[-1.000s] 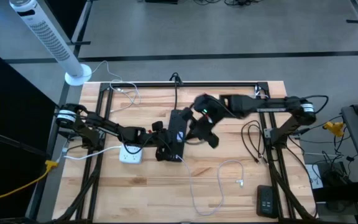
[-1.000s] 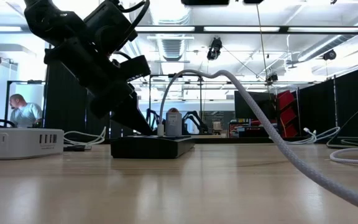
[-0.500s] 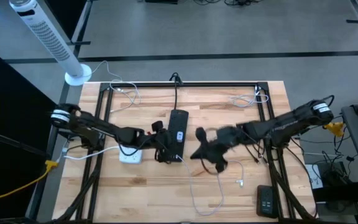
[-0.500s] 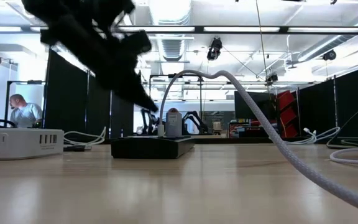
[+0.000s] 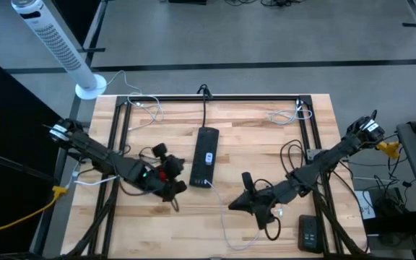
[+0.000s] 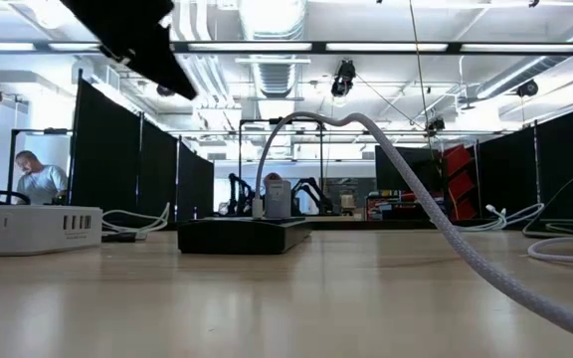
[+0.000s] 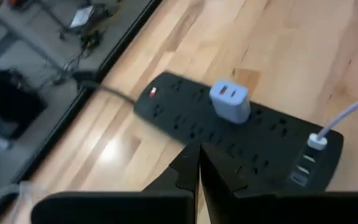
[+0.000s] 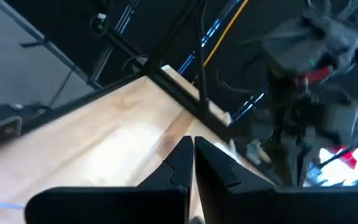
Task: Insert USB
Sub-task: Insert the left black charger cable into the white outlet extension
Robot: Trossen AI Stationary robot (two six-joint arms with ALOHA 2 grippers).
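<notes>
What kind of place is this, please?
Probably a robotics lab: a wooden workbench with two robot arms, black curtain partitions behind it, and another robot arm in the far room.

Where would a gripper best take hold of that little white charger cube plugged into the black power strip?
Probably by the white charger cube at its two flat opposite side faces, coming straight down from above. It stands upright off the black power strip, so its body looks free all round, and flat parallel faces suit two fingers.

Overhead, table-level and left wrist views all share the black power strip [image 5: 205, 156].
</notes>
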